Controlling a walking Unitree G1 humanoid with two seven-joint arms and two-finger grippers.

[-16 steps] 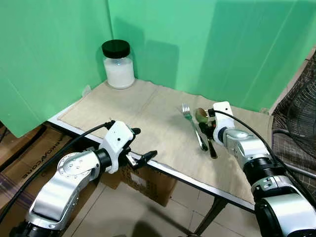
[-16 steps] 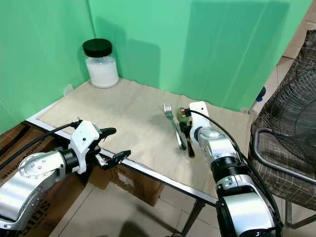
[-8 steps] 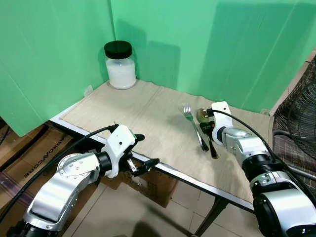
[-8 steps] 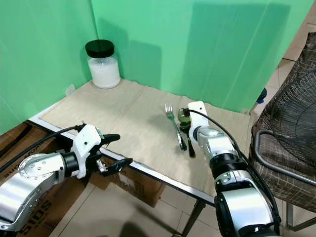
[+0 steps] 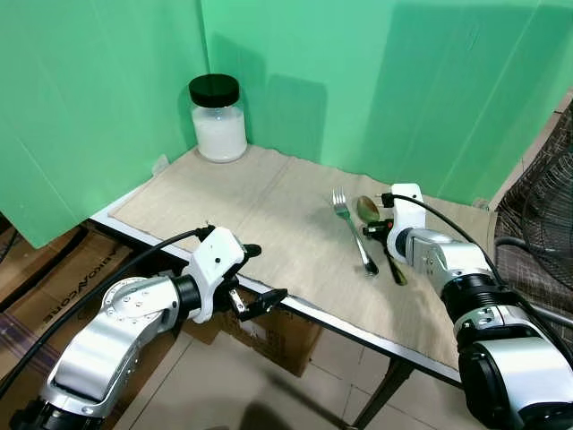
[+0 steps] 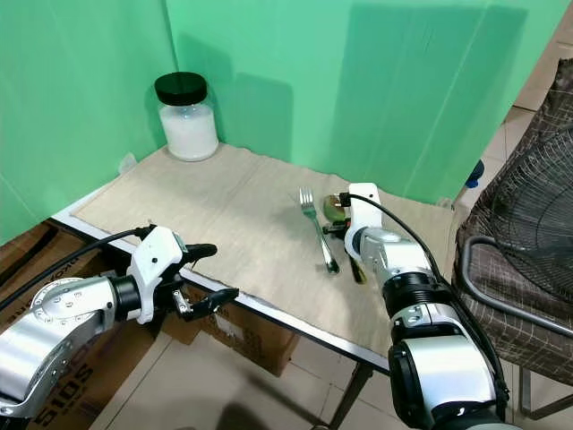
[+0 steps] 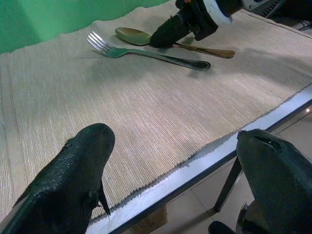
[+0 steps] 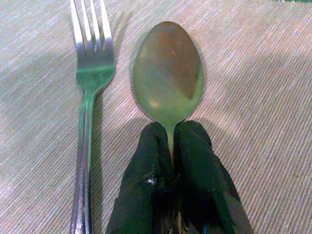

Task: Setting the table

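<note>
A brass-coloured spoon [image 5: 367,209] and a silver fork [image 5: 354,233] lie side by side on the beige cloth mat [image 5: 251,206] at the table's right. My right gripper [image 8: 169,132] is shut on the spoon's neck just behind the bowl [image 8: 168,73], low over the mat. In the right wrist view the fork [image 8: 87,97] lies beside the spoon, a small gap apart. My left gripper [image 5: 262,271] hangs open at the table's near edge, holding nothing, and its two black fingers [image 7: 73,180] frame the mat.
A glass jar [image 5: 218,118] of white powder with a black lid stands at the mat's far left corner. Green backdrop encloses the table's back and left. Cardboard boxes [image 5: 269,327] sit under the table. A wicker chair [image 6: 528,233] stands to the right.
The right gripper has turned slightly with the spoon, swinging its handle away from the fork. The left arm has barely moved.
</note>
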